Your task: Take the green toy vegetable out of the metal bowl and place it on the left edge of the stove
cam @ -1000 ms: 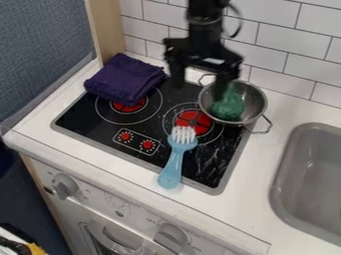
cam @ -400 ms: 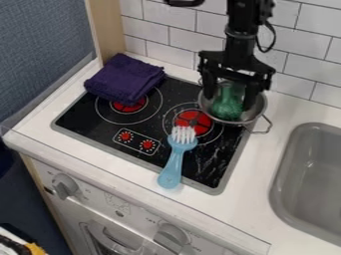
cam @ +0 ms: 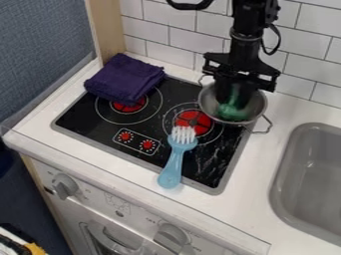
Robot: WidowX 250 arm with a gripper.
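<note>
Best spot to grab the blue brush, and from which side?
I'd take the blue brush mid-handle, from above, closing across its narrow width from left and right. It lies nearly front to back over the near edge of the stovetop, with its bristles at the far end, so the slim shaft looks easiest.

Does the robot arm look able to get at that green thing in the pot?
Yes, most likely: the gripper is down inside the open pot, its fingers about the upper part of the green thing, with no lid in the way.
</note>
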